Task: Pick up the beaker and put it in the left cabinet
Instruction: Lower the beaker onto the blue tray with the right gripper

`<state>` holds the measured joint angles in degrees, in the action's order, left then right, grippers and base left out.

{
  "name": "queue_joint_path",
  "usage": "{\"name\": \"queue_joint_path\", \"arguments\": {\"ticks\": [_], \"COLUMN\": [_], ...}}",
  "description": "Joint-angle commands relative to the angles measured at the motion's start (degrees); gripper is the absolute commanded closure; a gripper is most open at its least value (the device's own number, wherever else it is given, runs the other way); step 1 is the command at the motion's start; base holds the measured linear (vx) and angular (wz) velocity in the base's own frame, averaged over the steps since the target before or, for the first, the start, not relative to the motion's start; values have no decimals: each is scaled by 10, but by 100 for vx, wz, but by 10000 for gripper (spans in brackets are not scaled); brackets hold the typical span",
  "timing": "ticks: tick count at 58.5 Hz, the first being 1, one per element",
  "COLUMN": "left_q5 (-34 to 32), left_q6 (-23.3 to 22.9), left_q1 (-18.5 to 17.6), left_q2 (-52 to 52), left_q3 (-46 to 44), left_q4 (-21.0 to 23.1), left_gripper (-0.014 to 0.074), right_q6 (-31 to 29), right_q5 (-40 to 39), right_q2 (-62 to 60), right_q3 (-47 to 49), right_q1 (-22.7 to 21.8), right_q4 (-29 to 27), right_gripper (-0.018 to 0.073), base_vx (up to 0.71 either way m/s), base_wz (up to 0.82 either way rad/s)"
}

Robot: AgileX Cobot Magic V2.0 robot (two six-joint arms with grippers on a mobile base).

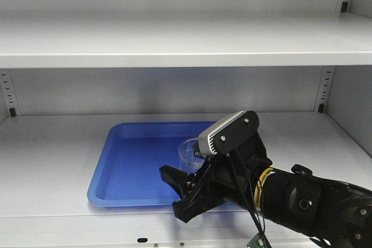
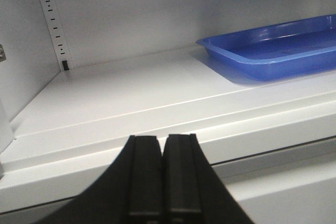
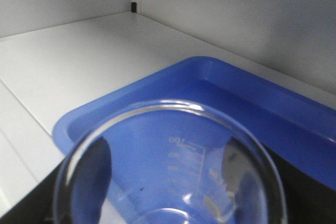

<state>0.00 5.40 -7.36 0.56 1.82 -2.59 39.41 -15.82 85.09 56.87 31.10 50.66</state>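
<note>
**Ana:** Beaker, the small clear glass cylinder with faint printed marks, sits upright between the jaws of the right gripper, in front of the shallow blue plastic tray. It is still just outside the tall white left cabinet, in front of the lower pale shelf.

**Ben:** Is it resting on the tray or hanging?

**Ana:** Hanging; it isn't over the tray yet. The dark fingers show through the glass on both sides, so I judge them clamped on it.

**Ben:** Why upright, and why the tray?

**Ana:** Held mouth up, it can be set straight onto its flat base, and the raised rim would probably stop it sliding.

**Ben:** And the left gripper?

**Ana:** Pads pressed together, holding nothing, parked at the shelf's front edge, well clear of the tray.
</note>
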Motion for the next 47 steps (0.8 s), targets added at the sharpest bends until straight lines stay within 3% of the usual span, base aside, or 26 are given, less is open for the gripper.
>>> {"name": "queue_joint_path", "arguments": {"ticks": [1, 15, 33, 47], "left_q5": [-43, -43, -43, -43], "left_q6": [-2, -2, -2, -2], "left_q1": [0, 0, 0, 0], "left_q2": [11, 11, 11, 11], "left_q3": [9, 9, 9, 9], "left_q4": [2, 2, 2, 2], "left_gripper": [595, 595, 595, 595], "right_q6": [-8, 5, 14, 15], "right_q5": [19, 39, 41, 54], "right_q2": [-15, 64, 193, 227], "right_q3": [38, 145, 234, 250], "right_q1": [-5, -44, -43, -43], "right_q4": [-24, -25, -24, -26], "right_gripper": [565, 564, 558, 525], "base_vx": [2, 0, 0, 0], "base_wz": [-2, 0, 0, 0]}}
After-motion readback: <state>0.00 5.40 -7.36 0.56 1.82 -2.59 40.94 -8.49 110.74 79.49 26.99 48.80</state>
